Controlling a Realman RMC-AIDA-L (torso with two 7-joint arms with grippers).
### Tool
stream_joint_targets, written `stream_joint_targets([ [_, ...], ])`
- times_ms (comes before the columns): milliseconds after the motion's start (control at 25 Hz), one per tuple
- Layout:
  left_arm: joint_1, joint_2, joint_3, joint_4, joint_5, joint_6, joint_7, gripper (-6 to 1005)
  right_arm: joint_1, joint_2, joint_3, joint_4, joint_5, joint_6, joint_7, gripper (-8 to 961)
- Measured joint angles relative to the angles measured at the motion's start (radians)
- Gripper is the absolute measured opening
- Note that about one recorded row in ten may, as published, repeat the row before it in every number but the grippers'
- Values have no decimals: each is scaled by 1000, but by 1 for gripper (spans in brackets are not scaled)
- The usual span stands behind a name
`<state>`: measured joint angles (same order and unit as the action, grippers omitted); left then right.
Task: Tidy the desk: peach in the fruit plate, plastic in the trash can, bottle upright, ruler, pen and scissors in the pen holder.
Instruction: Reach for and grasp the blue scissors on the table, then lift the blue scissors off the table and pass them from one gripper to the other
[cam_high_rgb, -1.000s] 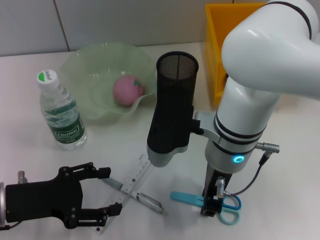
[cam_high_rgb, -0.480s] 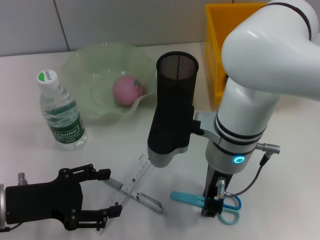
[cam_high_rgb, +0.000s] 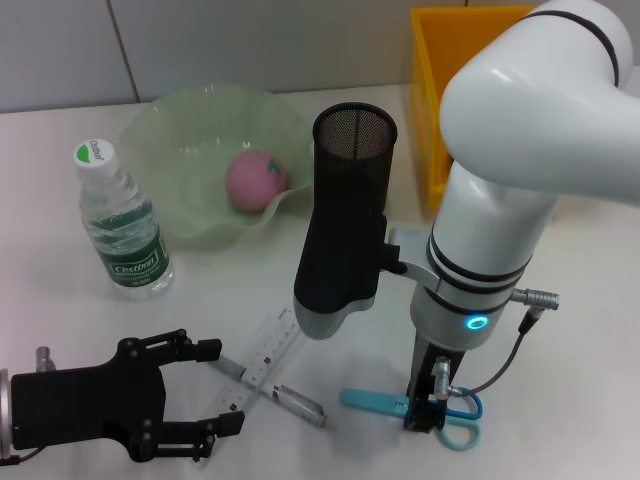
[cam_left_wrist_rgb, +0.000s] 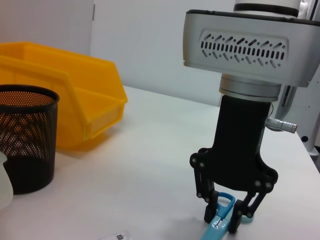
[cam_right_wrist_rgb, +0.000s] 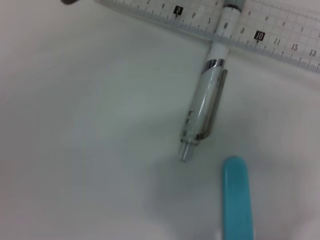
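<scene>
The blue-handled scissors lie flat on the table at the front right. My right gripper points straight down and is shut on their handle; the left wrist view shows its fingers on both sides of the scissors. A clear ruler and a white pen lie crossed at the front centre. My left gripper stands open beside their near ends. The peach rests in the green fruit plate. The bottle stands upright. The black mesh pen holder stands mid-table. No plastic waste shows.
The yellow trash can stands at the back right, behind my right arm. My right forearm hangs in front of the pen holder. The right wrist view shows the pen, the ruler and the scissors' blue tip on white table.
My right gripper has closed a little more on the scissors. The left gripper stayed where it was.
</scene>
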<state>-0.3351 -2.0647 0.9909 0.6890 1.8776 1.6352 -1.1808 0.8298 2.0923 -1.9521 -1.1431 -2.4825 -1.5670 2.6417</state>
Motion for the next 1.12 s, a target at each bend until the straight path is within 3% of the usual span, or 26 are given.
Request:
stream_joint_targets([
  [760, 6, 0, 0, 0, 0, 1, 1, 862, -1, 0, -13, -17, -12, 4, 12, 240],
  [1000, 7, 0, -2, 0, -3, 3, 1, 862, -10, -5, 102, -37, -6, -3, -12, 238],
  [1120, 7, -2, -3, -4, -12, 6, 1, 862, -33, -7, 234, -38, -4, -5, -79, 238],
])
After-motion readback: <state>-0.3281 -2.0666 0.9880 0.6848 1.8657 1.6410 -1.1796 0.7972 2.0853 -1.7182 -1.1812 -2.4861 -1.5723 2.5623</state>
